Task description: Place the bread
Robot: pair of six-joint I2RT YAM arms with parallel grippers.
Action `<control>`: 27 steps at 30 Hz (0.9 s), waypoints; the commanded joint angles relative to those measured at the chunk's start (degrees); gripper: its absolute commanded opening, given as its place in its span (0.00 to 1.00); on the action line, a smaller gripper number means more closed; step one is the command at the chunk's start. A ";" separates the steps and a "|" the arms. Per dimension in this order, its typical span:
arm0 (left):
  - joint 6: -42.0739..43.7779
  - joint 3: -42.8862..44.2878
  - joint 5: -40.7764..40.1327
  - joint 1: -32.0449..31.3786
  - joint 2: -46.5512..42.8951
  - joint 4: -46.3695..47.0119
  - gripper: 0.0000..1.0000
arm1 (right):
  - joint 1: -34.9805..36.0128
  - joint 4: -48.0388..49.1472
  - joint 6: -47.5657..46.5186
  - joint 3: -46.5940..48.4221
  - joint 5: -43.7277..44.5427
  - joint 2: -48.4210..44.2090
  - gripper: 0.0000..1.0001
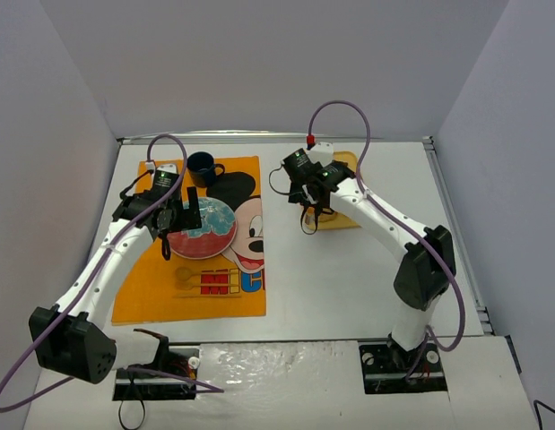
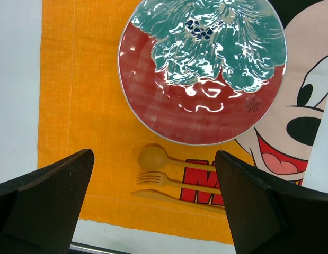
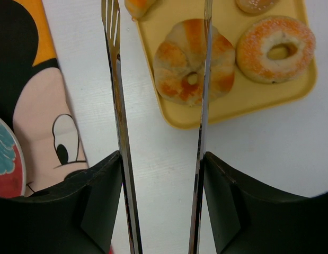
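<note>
The bread (image 3: 193, 63), a golden-brown curled croissant with ridged segments, lies on a yellow tray (image 3: 232, 106) beside a sugared ring doughnut (image 3: 275, 47). My right gripper (image 3: 162, 159) is shut on metal tongs (image 3: 117, 106), whose two arms stand apart and reach over the bread, one on each side. In the top view the right gripper (image 1: 308, 193) hangs over the tray (image 1: 344, 221), hiding the bread. My left gripper (image 1: 178, 215) is open and empty above the red and green plate (image 1: 205, 242); the plate also shows in the left wrist view (image 2: 169, 106).
An orange Mickey Mouse placemat (image 1: 151, 287) carries the plate, a dark blue cup (image 1: 203, 167) and a wooden spoon, fork and knife (image 2: 153, 157). Other pastries sit at the tray's far edge (image 3: 140, 6). White walls close in the table on three sides.
</note>
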 commanded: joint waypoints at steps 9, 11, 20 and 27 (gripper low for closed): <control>0.03 3.85 -2.05 0.50 -1.50 -0.88 0.97 | -7.02 3.54 -4.06 15.85 -7.58 12.73 0.55; 0.11 4.01 -2.14 0.50 -1.51 -1.05 0.97 | -7.85 3.55 -4.72 17.24 -8.16 14.28 0.54; 0.33 4.81 -2.46 0.59 -1.20 -1.58 0.97 | -8.18 3.62 -6.24 24.17 -9.60 20.75 0.54; 0.46 4.96 -2.65 0.59 -1.31 -1.92 0.97 | -8.81 3.62 -5.69 23.91 -7.96 21.78 0.55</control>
